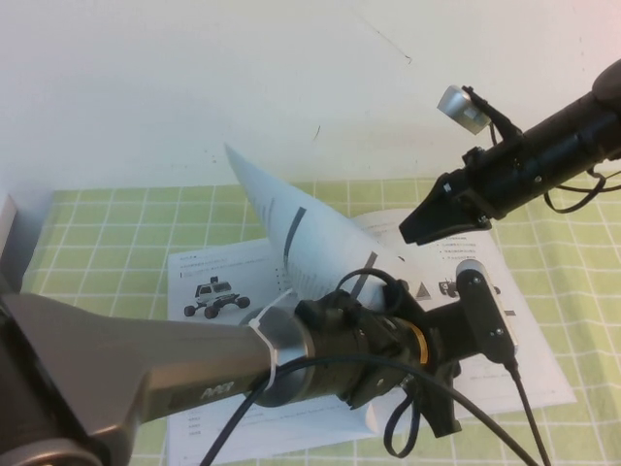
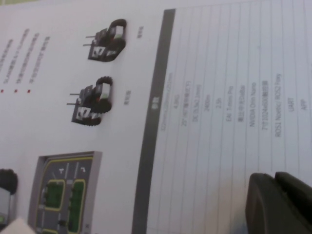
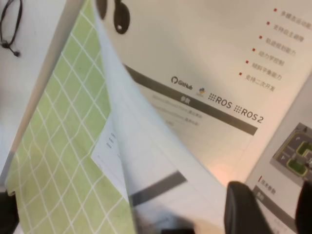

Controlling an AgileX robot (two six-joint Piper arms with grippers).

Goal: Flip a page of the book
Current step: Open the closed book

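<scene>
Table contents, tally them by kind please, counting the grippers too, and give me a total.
Book: 1, open on the cloth.
Page: 1, lifted mid-turn.
Cloth: 1, green checked.
Grippers: 2, the left gripper low over the book, the right gripper raised beside the page, holding nothing.
Total: 5.

The left gripper (image 1: 441, 413) is reaching in low from the near left, angling down, while the right gripper (image 1: 415, 233) is hovering higher at the right, its fingers (image 3: 243, 207) standing apart.
</scene>
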